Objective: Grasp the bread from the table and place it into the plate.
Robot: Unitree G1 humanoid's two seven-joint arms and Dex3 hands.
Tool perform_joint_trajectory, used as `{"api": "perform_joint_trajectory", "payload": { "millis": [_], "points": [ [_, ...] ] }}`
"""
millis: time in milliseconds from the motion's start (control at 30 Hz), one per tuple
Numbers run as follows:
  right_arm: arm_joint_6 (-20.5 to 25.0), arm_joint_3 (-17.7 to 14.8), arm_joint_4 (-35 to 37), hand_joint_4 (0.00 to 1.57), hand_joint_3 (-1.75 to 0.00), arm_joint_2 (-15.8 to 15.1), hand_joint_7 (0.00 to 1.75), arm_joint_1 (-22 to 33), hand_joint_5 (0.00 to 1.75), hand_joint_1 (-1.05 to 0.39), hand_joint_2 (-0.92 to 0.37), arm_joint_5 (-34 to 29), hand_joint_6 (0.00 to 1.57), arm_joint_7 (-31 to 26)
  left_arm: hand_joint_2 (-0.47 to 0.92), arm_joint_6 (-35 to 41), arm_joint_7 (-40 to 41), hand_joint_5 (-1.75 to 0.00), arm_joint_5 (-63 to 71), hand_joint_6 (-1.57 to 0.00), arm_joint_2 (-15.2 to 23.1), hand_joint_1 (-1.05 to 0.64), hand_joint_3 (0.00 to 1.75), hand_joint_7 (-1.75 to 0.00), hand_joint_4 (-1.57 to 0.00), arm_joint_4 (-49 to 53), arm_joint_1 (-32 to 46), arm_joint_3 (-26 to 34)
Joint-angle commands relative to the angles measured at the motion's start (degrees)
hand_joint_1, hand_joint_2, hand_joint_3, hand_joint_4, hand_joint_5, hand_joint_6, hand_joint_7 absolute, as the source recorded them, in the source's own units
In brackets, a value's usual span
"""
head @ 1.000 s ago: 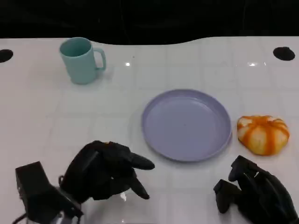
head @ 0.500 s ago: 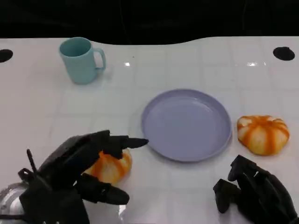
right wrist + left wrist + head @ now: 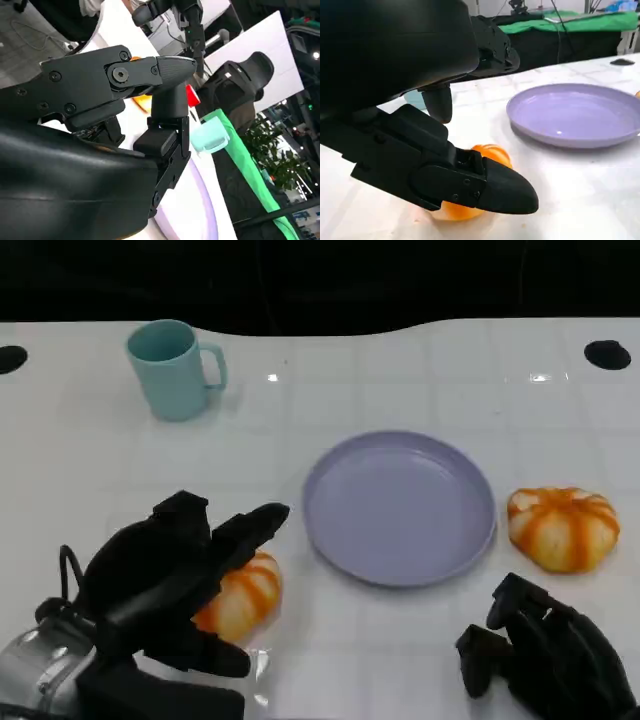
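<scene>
Left robot hand [image 3: 180,575] sits right over the near bread roll [image 3: 240,595], fingers spread around it but not clearly clamped, so I'd call it an unclosed grasp. That roll lies on the worktop [image 3: 400,370] just left of the purple plate [image 3: 400,508], so the carry goes right and slightly away from the robot. Right robot hand [image 3: 545,650] rests curled up holding nothing, close to a second roll [image 3: 562,528] on the plate's other side. Roll looks roundish, no real long axis to line up with.
</scene>
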Motion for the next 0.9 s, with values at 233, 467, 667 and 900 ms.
{"api": "perform_joint_trajectory", "payload": {
  "millis": [233, 467, 667, 900],
  "points": [
    [0.57, 0.00, -1.68, 0.77, -0.23, -0.13, 1.49, 0.70, 1.74, -0.58, -0.92, 0.35, 0.67, -1.05, 0.90, 8.88, 2.30, -1.57, 7.41, 0.00, 1.09, -1.05, 0.10, -0.66, 0.00, 7.14, -4.62, -7.66],
    [0.64, 0.01, -1.85, 0.77, -0.23, -0.24, 1.49, 0.79, 1.73, -0.57, -0.92, 0.24, 0.67, -1.14, 0.88, 12.44, 4.95, -1.57, 8.21, 0.00, 0.34, -1.05, 0.07, -0.76, 0.00, 16.79, -9.97, -12.50],
    [1.67, -0.06, -2.15, 0.78, -0.22, -0.27, 1.49, 0.80, 1.73, -0.57, -0.92, 0.36, 0.67, -1.40, 0.88, 13.40, 7.55, -1.61, 6.73, 0.00, -0.38, -1.05, 0.06, -0.85, 0.00, 24.29, -13.94, -15.31],
    [0.99, -0.13, -2.05, 0.78, -0.23, -0.11, 1.50, 0.84, 1.74, -0.57, -0.92, 0.41, 0.67, -0.85, 0.86, 11.56, 12.22, -1.70, 3.47, 0.00, -1.62, -1.05, 0.09, -1.08, 0.00, 33.72, -17.60, -17.69]
  ]
}}
